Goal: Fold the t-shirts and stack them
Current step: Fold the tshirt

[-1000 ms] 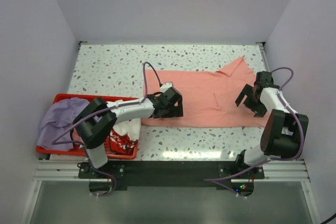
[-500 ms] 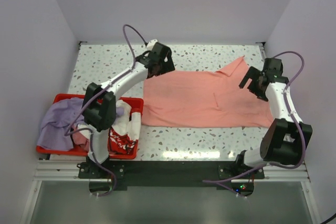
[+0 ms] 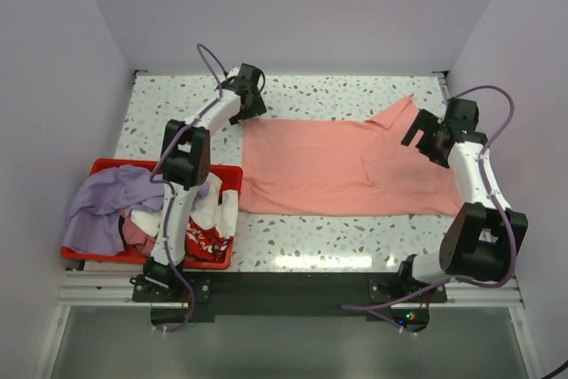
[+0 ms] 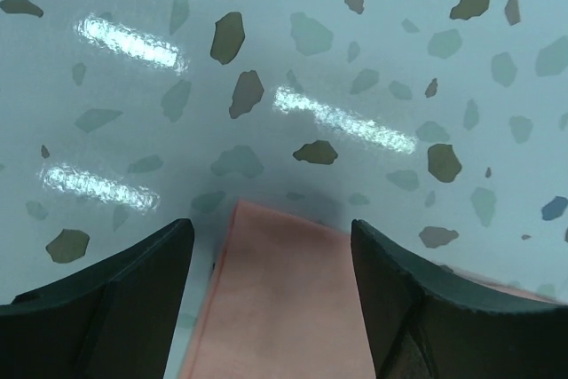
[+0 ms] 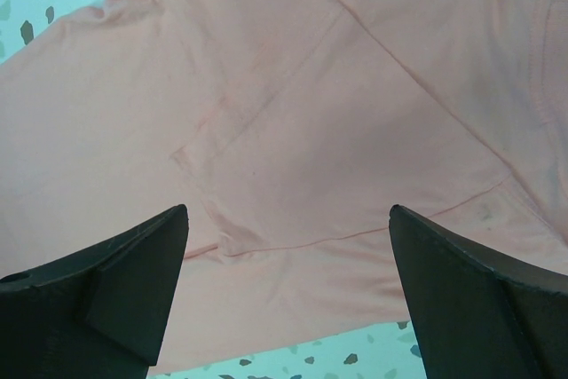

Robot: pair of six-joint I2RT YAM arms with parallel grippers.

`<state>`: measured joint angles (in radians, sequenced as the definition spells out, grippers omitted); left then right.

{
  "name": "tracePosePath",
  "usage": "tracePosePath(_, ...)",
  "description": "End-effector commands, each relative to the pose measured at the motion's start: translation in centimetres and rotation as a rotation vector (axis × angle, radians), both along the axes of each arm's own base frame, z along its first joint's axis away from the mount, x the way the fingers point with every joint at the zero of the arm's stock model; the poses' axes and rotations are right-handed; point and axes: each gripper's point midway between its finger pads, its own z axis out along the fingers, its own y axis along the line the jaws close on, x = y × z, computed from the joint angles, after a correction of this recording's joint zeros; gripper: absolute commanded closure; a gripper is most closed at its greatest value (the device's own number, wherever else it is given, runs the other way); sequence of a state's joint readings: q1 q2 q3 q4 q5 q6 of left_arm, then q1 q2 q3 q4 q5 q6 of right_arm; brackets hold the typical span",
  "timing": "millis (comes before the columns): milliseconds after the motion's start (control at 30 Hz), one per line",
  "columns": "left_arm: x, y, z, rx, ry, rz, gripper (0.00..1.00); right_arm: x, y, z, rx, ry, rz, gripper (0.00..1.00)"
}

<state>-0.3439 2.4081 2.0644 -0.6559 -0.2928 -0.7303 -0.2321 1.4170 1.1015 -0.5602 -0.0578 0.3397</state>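
Waiting in the red crate (image 3: 111,163) are the lavender tee (image 3: 98,206) and white tee (image 3: 216,213). The salmon-pink tee (image 3: 328,161) lies flat on the table (image 3: 355,95) for folding: left jaws gape astride its far-left corner, nothing pinched yet; right jaws hover wide open over its right part, empty.

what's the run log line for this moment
left gripper: open, astride salmon-pink t-shirt corner | right gripper: open, above t-shirt | t-shirt: lying flat
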Motion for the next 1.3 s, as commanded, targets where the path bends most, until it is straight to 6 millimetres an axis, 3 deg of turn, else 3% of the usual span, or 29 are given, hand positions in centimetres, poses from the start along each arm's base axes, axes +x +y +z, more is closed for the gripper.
tracePosePath(0, 1.3, -0.4, 1.0, 0.000, -0.039, -0.031, 0.26, 0.8, 0.4, 0.8, 0.009, -0.053, 0.025, 0.01)
tracePosePath(233, 1.5, 0.4, -0.9, -0.005, -0.017, 0.003, 0.41, 0.7, 0.4, 0.5, 0.014, -0.046, 0.028, 0.01)
tracePosePath(367, 0.1, 0.0, -1.7, -0.040, 0.022, -0.017, 0.59, 0.7, 0.5, 0.5, 0.014, -0.046, 0.027, 0.01)
tracePosePath(467, -0.3, -0.4, -1.7, -0.063, 0.020, -0.031, 0.66, 0.7, 0.5, 0.4, 0.014, -0.044, 0.025, 0.01)
tracePosePath(600, -1.1, -0.2, -1.9, -0.051, 0.031, -0.036, 0.84, 0.7, 0.4, 0.2, 0.012, -0.036, 0.020, 0.01)
tracePosePath(667, -1.1, -0.1, -1.7, -0.040, 0.027, -0.042, 1.00, 0.7, 0.3, 0.1, 0.011, -0.032, 0.018, 0.01)
tracePosePath(867, -0.8, -0.1, 0.2, -0.017, -0.029, -0.080, 1.00, 1.5, -0.3, 0.8, -0.011, -0.048, 0.006, 0.01)
tracePosePath(1100, -0.5, -0.6, 3.3, -0.014, -0.135, -0.124, 1.00, 6.4, -1.2, 1.3, -0.029, -0.055, -0.039, 0.01)
tracePosePath(1200, -0.5, -0.5, 4.2, -0.010, -0.164, -0.136, 1.00, 9.8, -0.6, 0.5, -0.057, -0.033, -0.011, 0.02)
tracePosePath(1233, -0.5, -0.6, 4.4, -0.010, -0.170, -0.143, 1.00, 11.5, -0.8, 1.4, -0.069, -0.053, -0.015, 0.03)
tracePosePath(1267, -0.5, -0.6, 4.7, -0.014, -0.181, -0.148, 1.00, 12.5, -0.6, -0.5, -0.069, -0.013, -0.016, 0.03)
